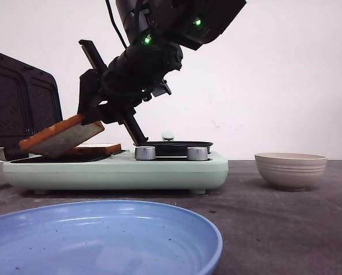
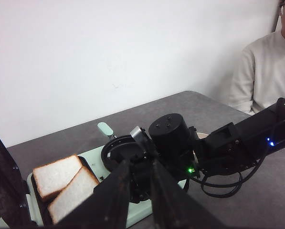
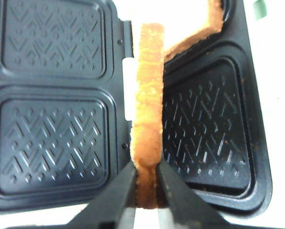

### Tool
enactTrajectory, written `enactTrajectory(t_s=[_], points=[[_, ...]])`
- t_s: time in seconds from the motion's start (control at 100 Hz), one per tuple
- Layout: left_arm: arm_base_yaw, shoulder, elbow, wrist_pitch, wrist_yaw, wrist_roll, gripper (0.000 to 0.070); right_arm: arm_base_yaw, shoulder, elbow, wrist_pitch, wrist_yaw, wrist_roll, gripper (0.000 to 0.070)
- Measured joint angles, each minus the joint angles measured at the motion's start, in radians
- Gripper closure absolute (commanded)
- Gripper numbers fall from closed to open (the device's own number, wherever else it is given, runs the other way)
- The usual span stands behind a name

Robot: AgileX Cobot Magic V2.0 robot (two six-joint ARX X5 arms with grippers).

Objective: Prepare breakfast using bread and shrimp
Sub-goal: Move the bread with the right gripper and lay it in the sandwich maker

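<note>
My right gripper (image 1: 93,119) is shut on one edge of a bread slice (image 1: 62,136) and holds it tilted, just above the left grill plate of the green sandwich maker (image 1: 119,169). In the right wrist view the held slice (image 3: 149,95) shows edge-on between the gripper's (image 3: 147,191) jaws. The second slice (image 1: 99,149) lies flat on the grill plate; it also shows in the right wrist view (image 3: 199,33). The left wrist view shows both slices (image 2: 56,175) (image 2: 74,193). My left gripper (image 2: 140,191) hangs apart from the maker, all but shut and empty. No shrimp is in view.
The maker's dark lid (image 1: 16,103) stands open at the left. A small black round pan (image 1: 173,148) sits on its right half. A beige bowl (image 1: 291,170) stands to the right, its contents hidden. A blue plate (image 1: 102,240) lies in front. A person (image 2: 261,71) sits beyond the table.
</note>
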Motion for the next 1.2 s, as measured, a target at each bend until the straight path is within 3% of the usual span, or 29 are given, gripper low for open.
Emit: enactTrajectory(t_s=[0.64,0.7,0.82,0.88,1.2], points=[[-0.001,0.000,0.000,0.000,0.000,0.000,0.0700,0.000,0.024,0.001,0.024,-0.007,0.086,0.0694],[-0.001,0.000,0.000,0.000,0.000,0.000,0.0700,0.000,0.024,0.001,0.024,-0.007,0.087,0.0637],[-0.001,0.000,0.000,0.000,0.000,0.000,0.0700,-0.003,0.024,0.001,0.024,-0.019,0.089,0.0346],[-0.001,0.000,0.000,0.000,0.000,0.000,0.0700,-0.006,0.024,0.001,0.024,-0.036,0.090,0.0269],[-0.001,0.000,0.000,0.001,0.000,0.000,0.0700,-0.018,0.024,0.001,0.004,-0.108,0.090,0.0256]])
